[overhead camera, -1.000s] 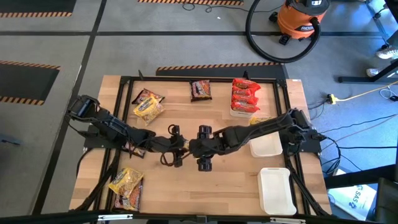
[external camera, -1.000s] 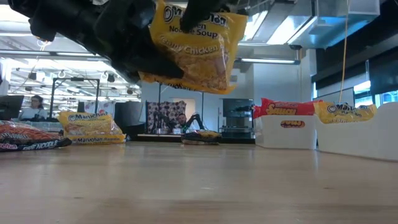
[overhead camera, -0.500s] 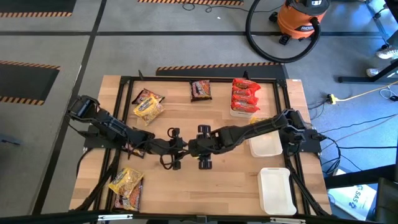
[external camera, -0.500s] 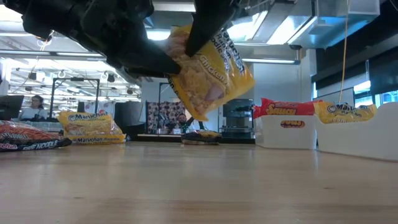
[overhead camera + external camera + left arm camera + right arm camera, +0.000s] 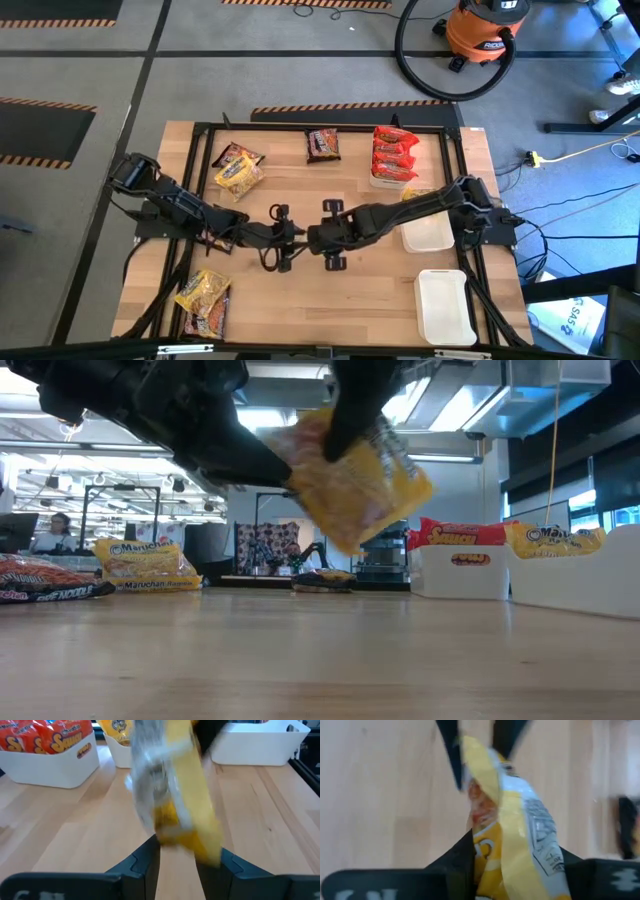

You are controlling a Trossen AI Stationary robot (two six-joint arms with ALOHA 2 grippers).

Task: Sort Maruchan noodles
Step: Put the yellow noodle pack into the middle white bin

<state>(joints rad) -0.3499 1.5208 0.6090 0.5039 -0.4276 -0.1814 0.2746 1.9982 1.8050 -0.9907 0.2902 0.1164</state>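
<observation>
Above the middle of the worktop (image 5: 350, 290), a yellow noodle packet (image 5: 355, 485) hangs in the air between both arms. The left end effector (image 5: 177, 855) pinches its lower edge, and the right end effector (image 5: 512, 855) holds the packet between its fingers too. Red packets (image 5: 393, 152) fill a white tray (image 5: 380, 181) near the far edge.
</observation>
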